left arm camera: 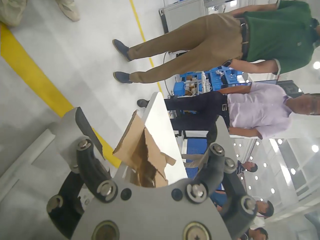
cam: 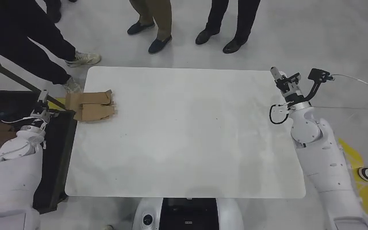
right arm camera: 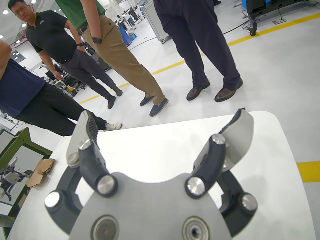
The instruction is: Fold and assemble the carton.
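Arms wide apart. On left arm (cam: pixel 20 144) jaws spread; on right arm (cam: pixel 305 123) jaws spread too.

Carton (cam: pixel 95 106) on table (cam: pixel 190 144), far-left corner

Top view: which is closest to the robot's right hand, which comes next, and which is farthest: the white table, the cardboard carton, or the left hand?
1. White table: its far right corner is just beside the right hand.
2. Carton: lying flat at the table's left edge.
3. Left hand: past the carton, off the table's left side.
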{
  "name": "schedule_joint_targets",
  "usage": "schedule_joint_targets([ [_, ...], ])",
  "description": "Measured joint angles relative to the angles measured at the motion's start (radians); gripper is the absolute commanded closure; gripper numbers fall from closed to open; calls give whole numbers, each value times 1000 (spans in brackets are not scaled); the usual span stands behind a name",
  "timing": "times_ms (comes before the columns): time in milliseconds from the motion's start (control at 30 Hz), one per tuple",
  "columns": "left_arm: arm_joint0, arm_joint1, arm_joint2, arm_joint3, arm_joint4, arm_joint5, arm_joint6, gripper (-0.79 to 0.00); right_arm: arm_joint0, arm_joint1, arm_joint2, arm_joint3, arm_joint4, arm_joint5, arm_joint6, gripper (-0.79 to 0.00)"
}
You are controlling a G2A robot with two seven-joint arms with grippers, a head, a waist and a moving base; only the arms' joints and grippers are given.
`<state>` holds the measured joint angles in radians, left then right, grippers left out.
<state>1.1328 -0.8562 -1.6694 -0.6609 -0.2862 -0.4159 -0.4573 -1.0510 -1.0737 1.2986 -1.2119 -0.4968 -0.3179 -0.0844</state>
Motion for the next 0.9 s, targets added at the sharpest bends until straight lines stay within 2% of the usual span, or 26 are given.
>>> schedule_joint_targets([
  [400,-128,-32,102,131,80,-12,-91,-785,0,0,0,0,0,0,0,-785],
  [433,-140,-35,108,145,83,-15,-96,-727,0,0,0,0,0,0,0,-785],
  [467,-149,-37,110,156,83,-18,-98,-582,0,0,0,0,0,0,0,-785],
  [533,-165,-39,115,176,83,-24,-101,-354,0,0,0,0,0,0,0,-785],
  [633,-190,-43,121,210,90,-31,-111,-203,0,0,0,0,0,0,0,-785],
  [667,-196,-43,123,219,93,-31,-115,-105,0,0,0,0,0,0,0,-785],
  [767,-215,-45,130,244,101,-31,-133,0,0,0,0,0,0,0,0,-785],
  [900,-233,-48,133,272,102,-39,-149,0,0,0,0,0,0,0,0,-785],
])
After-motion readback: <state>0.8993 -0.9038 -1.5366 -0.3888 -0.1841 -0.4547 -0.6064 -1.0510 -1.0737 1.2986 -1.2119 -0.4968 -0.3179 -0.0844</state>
